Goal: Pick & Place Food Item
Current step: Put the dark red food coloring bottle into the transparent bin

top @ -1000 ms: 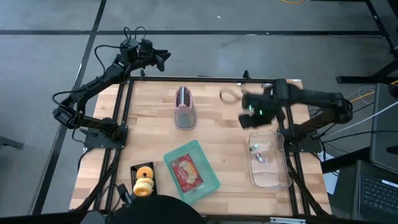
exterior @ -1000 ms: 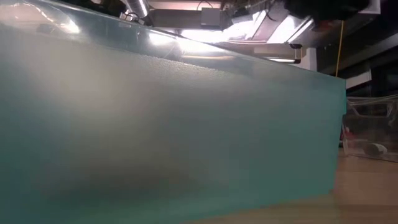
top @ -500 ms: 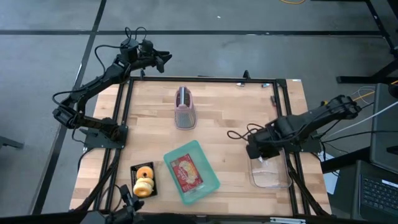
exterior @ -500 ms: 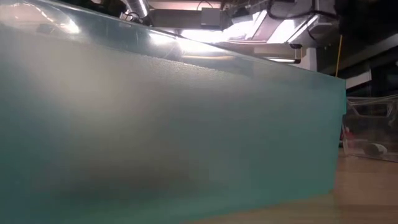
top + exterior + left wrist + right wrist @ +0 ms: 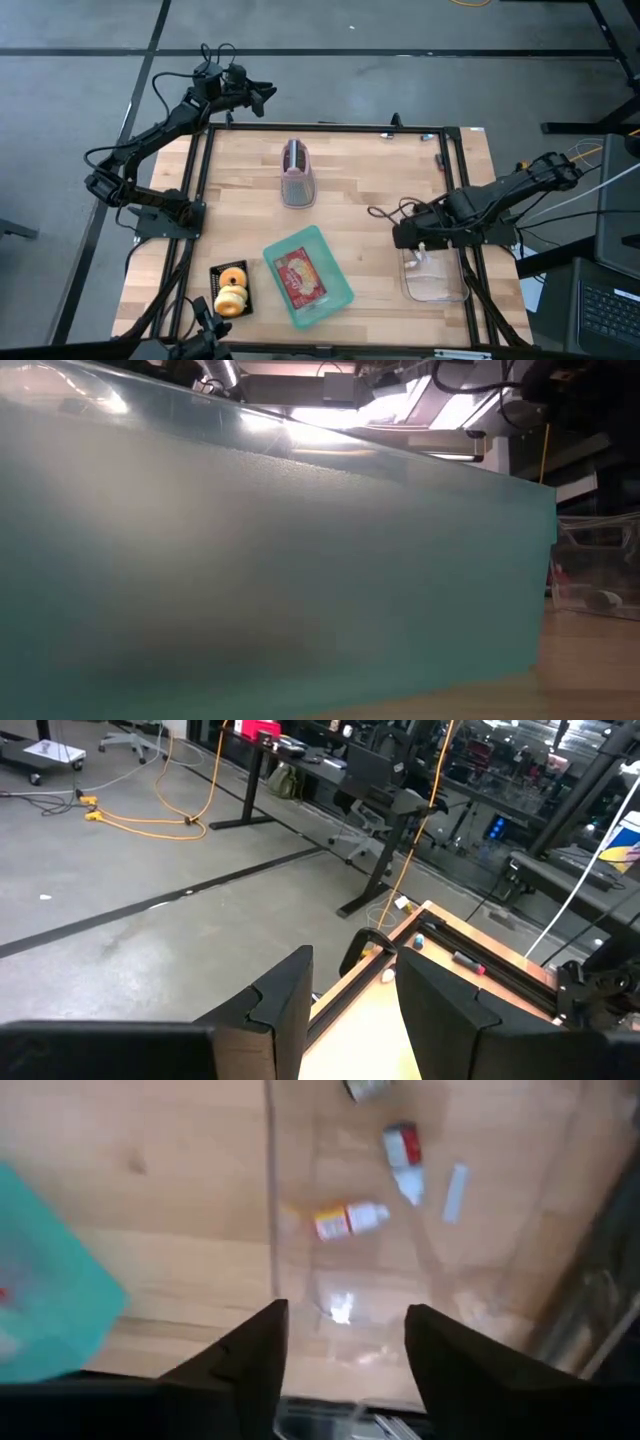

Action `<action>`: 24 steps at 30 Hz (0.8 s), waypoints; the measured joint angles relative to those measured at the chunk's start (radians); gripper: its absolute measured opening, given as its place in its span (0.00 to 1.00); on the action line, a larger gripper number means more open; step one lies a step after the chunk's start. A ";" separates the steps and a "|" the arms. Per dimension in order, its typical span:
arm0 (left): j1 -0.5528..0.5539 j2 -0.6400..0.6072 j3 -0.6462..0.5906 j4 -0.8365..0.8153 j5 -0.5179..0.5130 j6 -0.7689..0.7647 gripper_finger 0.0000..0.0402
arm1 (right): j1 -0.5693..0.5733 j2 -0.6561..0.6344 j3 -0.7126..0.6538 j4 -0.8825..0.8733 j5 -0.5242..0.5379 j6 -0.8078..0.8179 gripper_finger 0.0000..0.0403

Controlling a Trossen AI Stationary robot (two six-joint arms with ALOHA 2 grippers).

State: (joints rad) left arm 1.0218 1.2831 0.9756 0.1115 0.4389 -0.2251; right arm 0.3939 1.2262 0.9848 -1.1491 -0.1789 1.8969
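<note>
A teal tray (image 5: 330,293) near the table's front holds a red packaged food item (image 5: 300,276). Left of it, three donuts (image 5: 232,290) lie in a black tray. A clear container (image 5: 440,280) sits at the right with small bottles (image 5: 350,1218) on its bottom. My right gripper (image 5: 408,240) (image 5: 345,1350) hangs open over the container's left rim, pointing down, with nothing between its fingers. My left gripper (image 5: 262,95) (image 5: 352,1005) is open and empty, held level beyond the table's far left corner.
A pink and grey toaster-like object (image 5: 297,172) stands at the far middle of the table. The teal tray's wall (image 5: 270,560) fills most of the low view, with the clear container (image 5: 595,575) at its right. Bare wood lies between the tray and the container.
My right gripper has swung from over the far right part of the table toward the near edge and down, ending above the clear container's left rim; most of that travel came in the first half second.
</note>
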 joint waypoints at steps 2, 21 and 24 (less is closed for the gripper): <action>0.000 0.000 0.000 0.002 0.000 0.000 0.35 | -0.020 -0.029 0.000 0.021 0.081 0.000 0.51; 0.000 0.000 0.000 0.058 0.000 -0.060 0.35 | -0.703 -0.299 0.003 0.752 0.766 -1.103 0.45; 0.000 0.000 0.000 0.058 -0.002 -0.076 0.35 | -0.849 -0.252 0.000 0.750 0.670 -1.245 0.42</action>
State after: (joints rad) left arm 1.0218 1.2831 0.9756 0.1692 0.4370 -0.3009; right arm -0.4550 0.9744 0.9847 -0.3996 0.4914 0.6522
